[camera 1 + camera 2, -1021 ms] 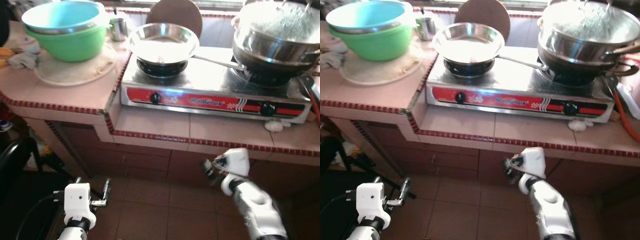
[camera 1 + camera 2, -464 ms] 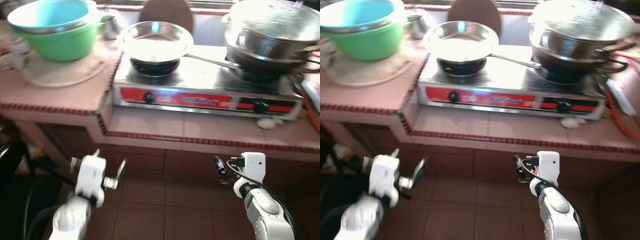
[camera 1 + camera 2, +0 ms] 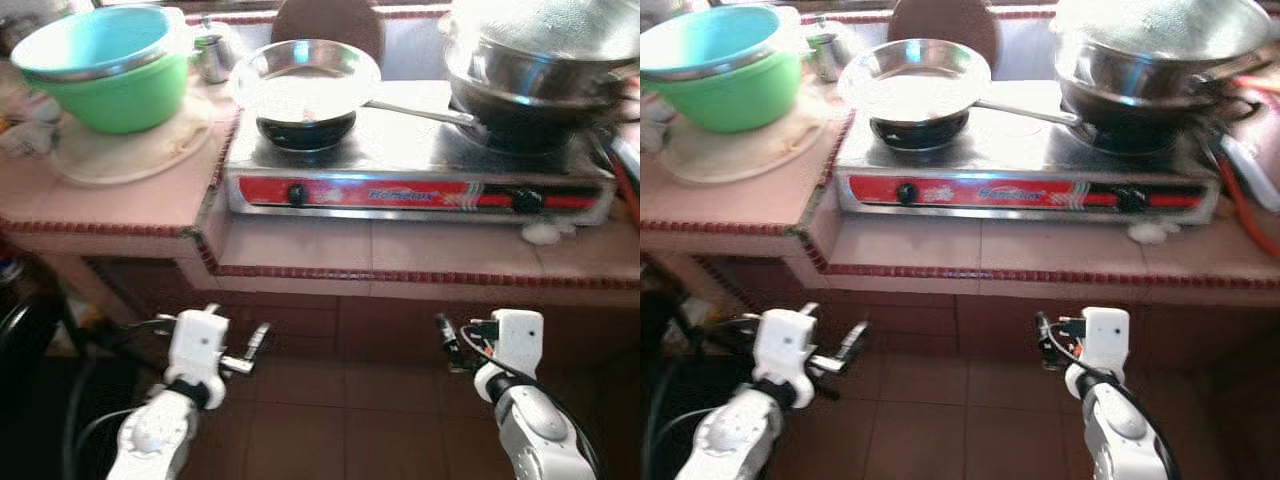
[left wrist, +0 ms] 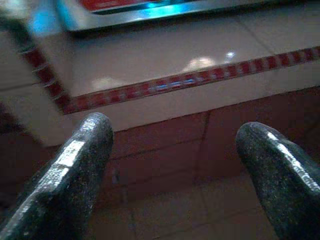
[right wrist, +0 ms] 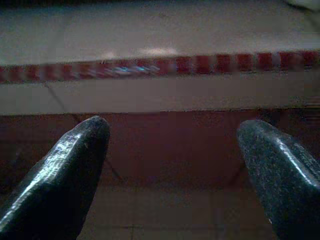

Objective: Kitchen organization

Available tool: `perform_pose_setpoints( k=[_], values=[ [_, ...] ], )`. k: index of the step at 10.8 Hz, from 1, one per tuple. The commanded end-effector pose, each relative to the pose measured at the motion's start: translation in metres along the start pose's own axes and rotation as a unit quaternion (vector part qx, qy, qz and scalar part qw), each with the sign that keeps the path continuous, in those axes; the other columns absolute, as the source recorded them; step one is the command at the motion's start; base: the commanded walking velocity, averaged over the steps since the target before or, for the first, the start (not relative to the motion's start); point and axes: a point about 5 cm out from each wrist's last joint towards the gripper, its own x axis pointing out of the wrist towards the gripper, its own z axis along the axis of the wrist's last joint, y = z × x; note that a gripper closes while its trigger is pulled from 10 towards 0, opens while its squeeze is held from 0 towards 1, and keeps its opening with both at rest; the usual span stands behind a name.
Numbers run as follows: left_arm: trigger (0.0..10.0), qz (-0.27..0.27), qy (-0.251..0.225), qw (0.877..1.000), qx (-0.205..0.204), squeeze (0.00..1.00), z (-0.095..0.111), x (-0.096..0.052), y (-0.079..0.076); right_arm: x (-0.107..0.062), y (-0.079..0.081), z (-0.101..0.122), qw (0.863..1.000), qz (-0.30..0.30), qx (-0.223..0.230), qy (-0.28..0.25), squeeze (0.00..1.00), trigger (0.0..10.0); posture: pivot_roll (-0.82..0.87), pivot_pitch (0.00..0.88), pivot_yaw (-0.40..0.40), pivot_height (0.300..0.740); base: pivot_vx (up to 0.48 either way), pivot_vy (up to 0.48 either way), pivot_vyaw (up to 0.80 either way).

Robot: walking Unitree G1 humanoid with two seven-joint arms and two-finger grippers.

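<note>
Jaws apart on both grippers; two bowls [image 3: 105, 70].

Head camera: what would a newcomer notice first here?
The red-fronted two-burner stove on the tiled counter, with a steel frying pan on its left burner and stacked pots on its right. Left of it, a blue bowl nests in a green bowl.
</note>
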Motion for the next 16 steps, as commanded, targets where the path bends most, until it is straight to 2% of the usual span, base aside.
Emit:
perform_pose_setpoints(
  k=[1, 3, 7, 16],
  values=[
    [10.0, 0.001, 0.0, 1.0, -0.004, 0.0, 0.002, 0.001, 0.0, -0.002, 0.0, 0.002, 1.0, -0.002, -0.004, -0.003, 0.0, 10.0, -0.15, 0.139, 0.077, 0.74, 0.0, 0.0, -0.76],
    [10.0, 0.003, -0.002, 1.0, -0.005, 0.0, 0.004, 0.003, 0.0, 0.0, 0.004, 0.01, 1.0, 0.009, -0.011, -0.014, 0.0, 10.0, -0.17, 0.144, 0.066, 0.74, 0.0, 0.0, -0.76],
    [10.0, 0.034, -0.019, 0.999, -0.037, 0.0, 0.007, 0.003, 0.002, 0.014, 0.015, 0.028, 0.998, 0.049, -0.034, -0.033, 0.0, 10.0, -0.16, 0.147, 0.027, 0.74, 0.0, 0.0, 0.0],
    [10.0, 0.045, -0.01, 0.998, -0.049, 0.0, -0.001, -0.006, -0.002, 0.017, 0.02, 0.028, 0.996, 0.07, -0.049, -0.029, 0.0, 10.0, -0.13, 0.161, 0.007, 0.74, 0.0, -0.373, 0.0]
  ],
)
